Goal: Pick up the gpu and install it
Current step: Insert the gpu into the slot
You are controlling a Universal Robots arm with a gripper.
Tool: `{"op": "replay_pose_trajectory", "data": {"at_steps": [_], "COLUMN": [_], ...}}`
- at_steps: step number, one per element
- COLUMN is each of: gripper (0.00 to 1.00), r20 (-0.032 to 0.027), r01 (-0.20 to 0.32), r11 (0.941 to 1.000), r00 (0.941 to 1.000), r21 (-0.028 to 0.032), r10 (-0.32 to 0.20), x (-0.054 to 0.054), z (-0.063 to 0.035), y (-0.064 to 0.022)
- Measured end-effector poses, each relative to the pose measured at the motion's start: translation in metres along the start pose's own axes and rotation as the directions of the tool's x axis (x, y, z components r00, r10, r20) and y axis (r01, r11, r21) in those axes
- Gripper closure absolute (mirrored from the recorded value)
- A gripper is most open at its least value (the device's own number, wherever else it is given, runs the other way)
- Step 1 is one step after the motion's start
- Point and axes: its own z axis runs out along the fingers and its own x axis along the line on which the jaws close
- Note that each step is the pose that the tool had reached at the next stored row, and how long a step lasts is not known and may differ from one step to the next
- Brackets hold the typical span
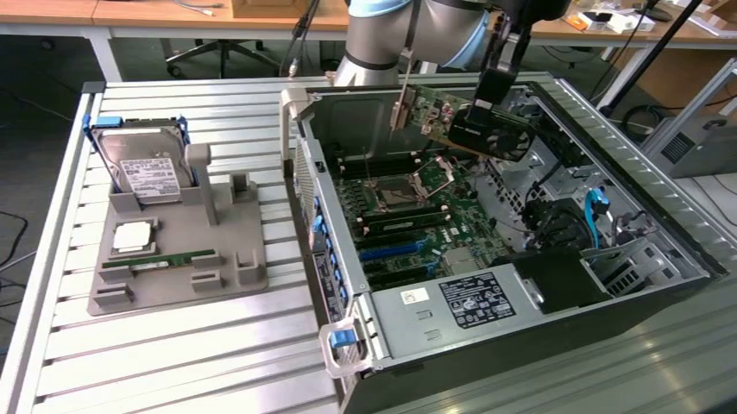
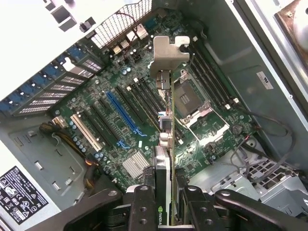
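Observation:
The gpu [image 1: 461, 125] hangs in the air over the open computer case [image 1: 345, 259], above the motherboard [image 1: 420, 194]. Its green board face and silver end bracket [image 1: 399, 108] point toward the exterior view's left, and its dark side faces the right. My gripper [image 1: 486, 102] is shut on the card's upper edge. In the wrist view the gpu [image 2: 163, 144] runs edge-on from between my fingers [image 2: 144, 207] out to the bracket [image 2: 168, 53]. It hovers over the motherboard's slots, with the long blue slot [image 2: 122, 113] lying beside its line and apart from it.
A grey holder tray [image 1: 242, 267] on the slatted table at the exterior view's left carries a hard drive [image 1: 150, 172], a processor chip [image 1: 133, 235] and a RAM stick [image 1: 173, 259]. The case holds a power supply [image 1: 472, 297], cables [image 1: 599, 216] and tall side walls.

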Motion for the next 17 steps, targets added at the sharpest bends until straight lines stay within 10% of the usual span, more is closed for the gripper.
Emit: {"op": "replay_pose_trajectory", "data": {"at_steps": [17], "gripper": [0.73], "r20": [0.0050], "r01": [0.142], "r11": [0.9899], "r00": [0.9899], "r21": [-0.0030], "r10": [-0.142], "x": [0.0000], "z": [0.0001], "y": [0.0000]}}
